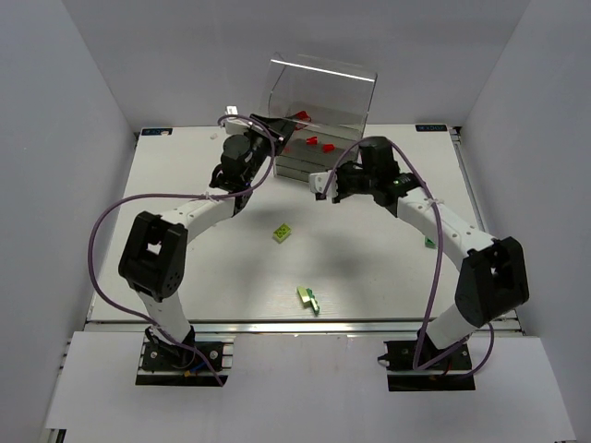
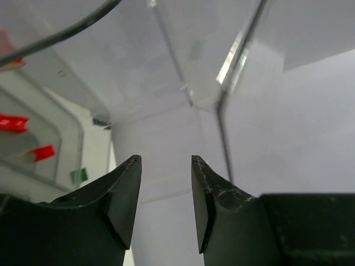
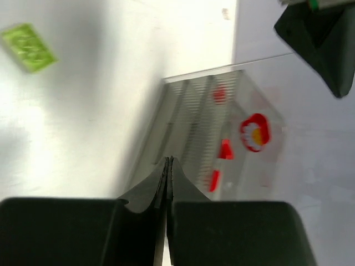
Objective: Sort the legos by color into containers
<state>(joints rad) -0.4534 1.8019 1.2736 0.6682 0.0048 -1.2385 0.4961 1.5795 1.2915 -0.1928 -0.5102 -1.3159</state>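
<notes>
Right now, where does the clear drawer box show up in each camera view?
Top view: the clear box stands at the top centre of the picture.
Left wrist: the clear box is seen from very close, and its walls fill the upper half.
Right wrist: the clear box is at centre right and looks tilted.
Shared landmark: the red bricks inside it.

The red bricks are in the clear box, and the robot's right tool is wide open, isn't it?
Not quite. The right tool is shut tight, with no gap, as the right wrist view shows. The red bricks are in the clear box, just as you said.
</notes>
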